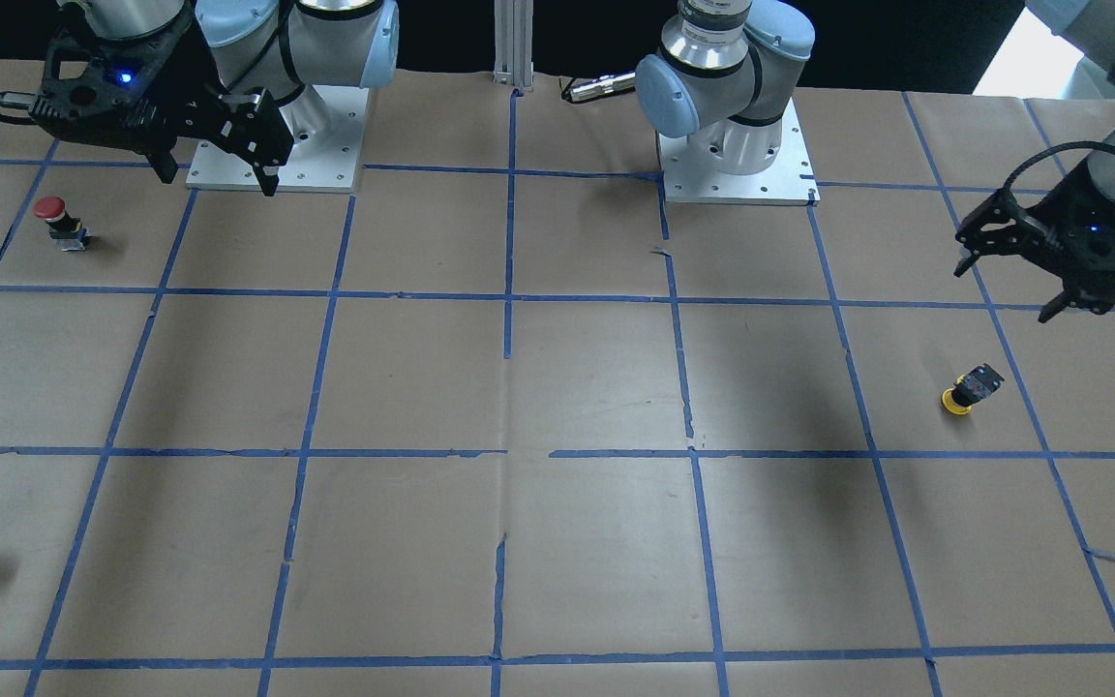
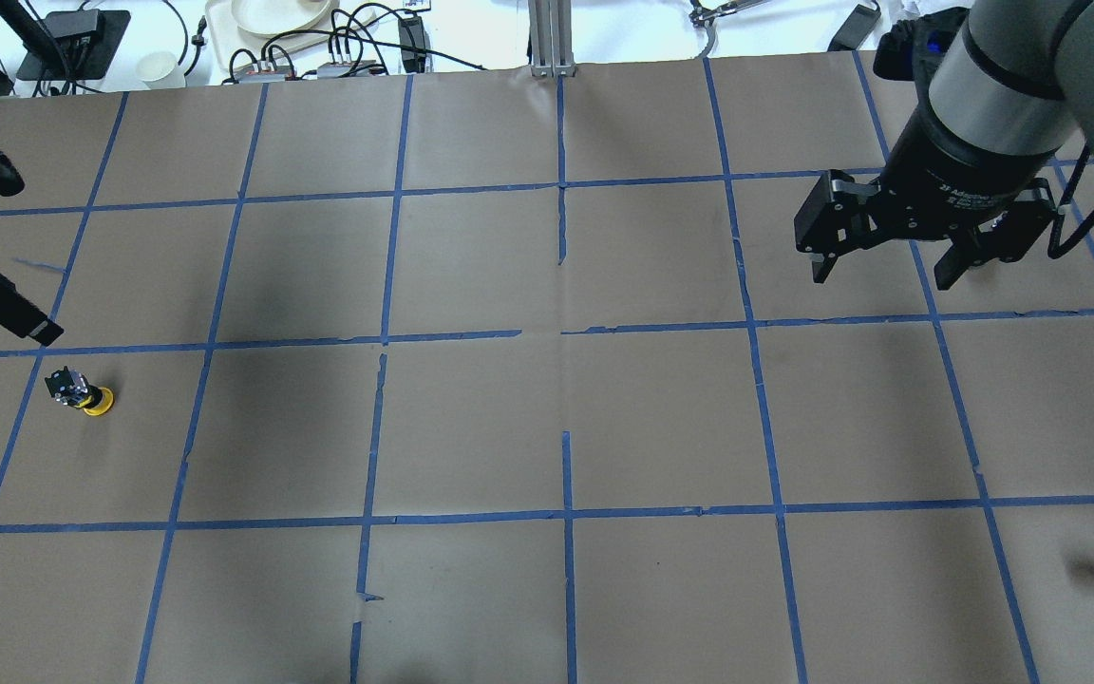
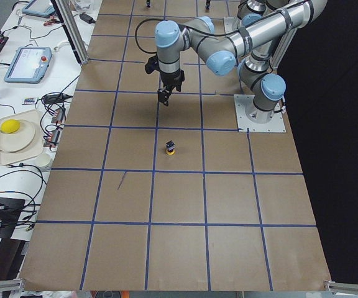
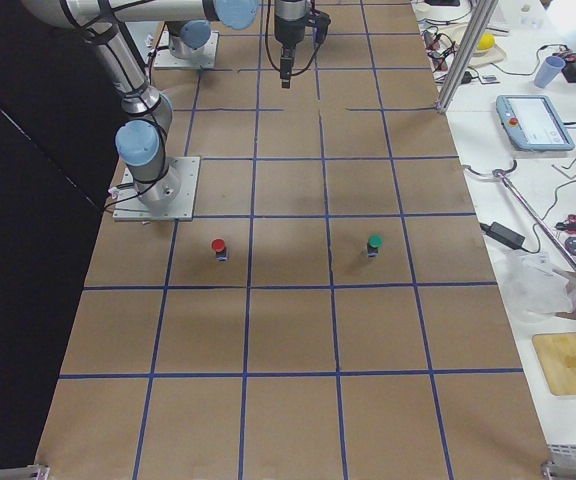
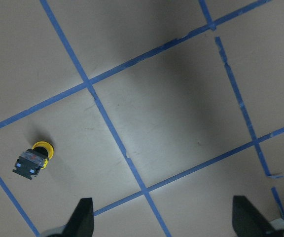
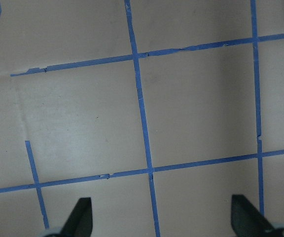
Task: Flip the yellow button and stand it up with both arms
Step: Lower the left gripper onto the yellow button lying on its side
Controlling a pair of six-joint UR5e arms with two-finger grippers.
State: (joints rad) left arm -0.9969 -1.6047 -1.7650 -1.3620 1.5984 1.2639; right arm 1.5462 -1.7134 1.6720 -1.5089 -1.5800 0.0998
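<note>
Left gripper (image 5: 162, 202) is spread wide and empty, with the yellow button (image 5: 36, 159) at 8 o'clock in its wrist view, outside the fingers, cap low against the paper (image 5: 181, 113). Right gripper (image 2: 881, 277) is also spread and empty, well apart from it, so I judge nothing is done yet: grasp, flip and stand are all left. No print is readable; what is on the right gripper's collar is too small.

Silver arms (image 2: 993, 66), light-blue caps (image 1: 669, 97), black claws (image 1: 220, 182) (image 1: 1006, 292)

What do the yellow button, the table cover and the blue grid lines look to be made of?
Yellow button: likely plastic, smooth yellow cap with a black-and-grey body. Table cover: seemingly matte brown paper, with seams and small tears. Blue grid lines: probably masking tape, edges frayed and lifting.
</note>
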